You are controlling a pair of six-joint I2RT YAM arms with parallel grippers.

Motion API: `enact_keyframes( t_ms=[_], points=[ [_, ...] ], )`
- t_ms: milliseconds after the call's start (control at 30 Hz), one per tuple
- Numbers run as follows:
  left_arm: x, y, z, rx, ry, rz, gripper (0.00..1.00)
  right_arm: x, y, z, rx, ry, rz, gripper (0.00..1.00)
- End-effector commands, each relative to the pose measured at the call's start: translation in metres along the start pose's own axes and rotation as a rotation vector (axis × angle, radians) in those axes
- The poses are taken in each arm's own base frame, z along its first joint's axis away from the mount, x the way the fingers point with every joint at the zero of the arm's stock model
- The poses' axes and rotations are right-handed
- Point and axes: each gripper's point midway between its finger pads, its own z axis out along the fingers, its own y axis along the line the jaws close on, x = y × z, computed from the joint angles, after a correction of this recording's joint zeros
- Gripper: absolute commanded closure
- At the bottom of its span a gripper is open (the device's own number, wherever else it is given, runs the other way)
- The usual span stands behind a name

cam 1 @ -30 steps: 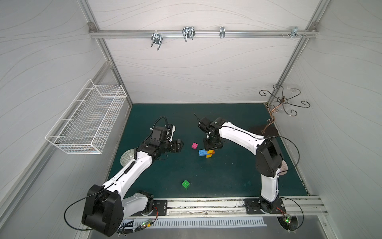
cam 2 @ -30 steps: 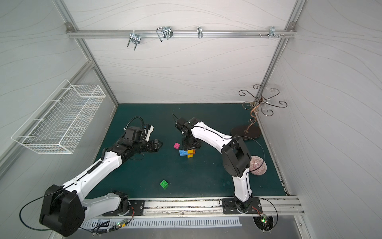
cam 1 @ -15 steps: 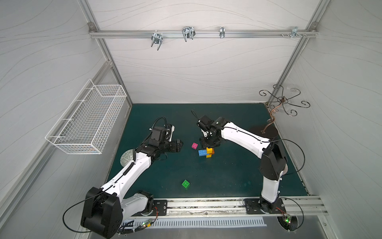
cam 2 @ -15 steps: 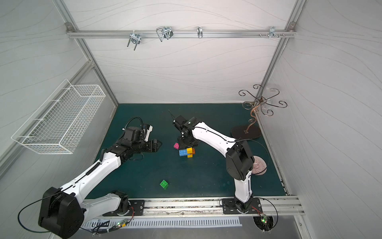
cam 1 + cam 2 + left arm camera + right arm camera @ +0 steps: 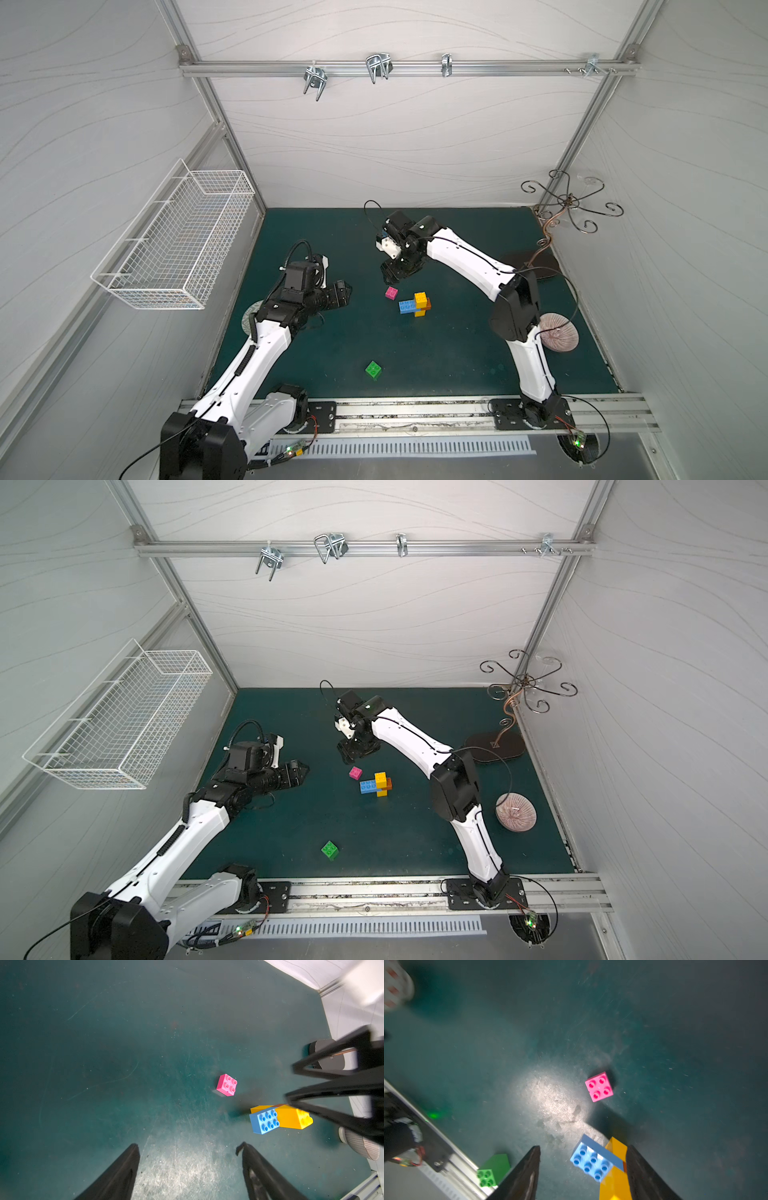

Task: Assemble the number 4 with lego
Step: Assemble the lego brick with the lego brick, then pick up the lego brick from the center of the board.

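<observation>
While a blue-yellow-orange cluster (image 5: pixel 415 304) lies joined on the tabletop (image 5: pixel 457 365), the pink brick (image 5: pixel 391 292) sits loose just beside it, the green brick (image 5: pixel 373 369) well apart. Right fingers (image 5: pixel 527 1169), spread and empty, hang near the pink brick; left fingers (image 5: pixel 120 1172) wide, empty. Likely next: straddle and close on pink.

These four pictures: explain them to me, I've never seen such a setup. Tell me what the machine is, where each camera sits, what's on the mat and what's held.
Two white robot arms stand on a rail beside a green mat. Two pictures look down from overhead; two come from cameras on the arms' wrists, looking past black fingers. On the mat lie a pink brick, a green brick and, joined together, a blue brick, yellow bricks and an orange brick. A ribbed bowl sits at the mat's edge. The left gripper and the right gripper are both open, holding nothing.
</observation>
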Motion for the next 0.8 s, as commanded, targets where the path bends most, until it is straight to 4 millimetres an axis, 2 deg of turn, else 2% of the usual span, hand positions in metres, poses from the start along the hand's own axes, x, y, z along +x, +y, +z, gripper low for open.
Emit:
enact_keyframes(
  t_ms=[0,200,400,567,767],
  points=[
    [-0.002,-0.002,-0.005,0.016,-0.014,-0.021,0.21,0.014,0.003,0.015,0.021,0.094,-0.092,0.34],
    [0.002,-0.001,-0.002,0.025,-0.009,-0.028,0.20,0.008,-0.009,0.040,0.084,0.118,-0.127,0.33],
    [0.001,-0.002,-0.001,0.030,-0.009,-0.026,0.20,0.004,-0.023,0.061,0.150,0.150,-0.167,0.27],
    [0.002,-0.003,-0.001,0.033,-0.006,-0.025,0.20,0.005,-0.025,0.078,0.139,0.175,-0.171,0.24],
    [0.002,-0.003,0.000,0.037,-0.007,-0.024,0.20,0.008,-0.026,0.088,0.133,0.201,-0.178,0.27]
  ],
)
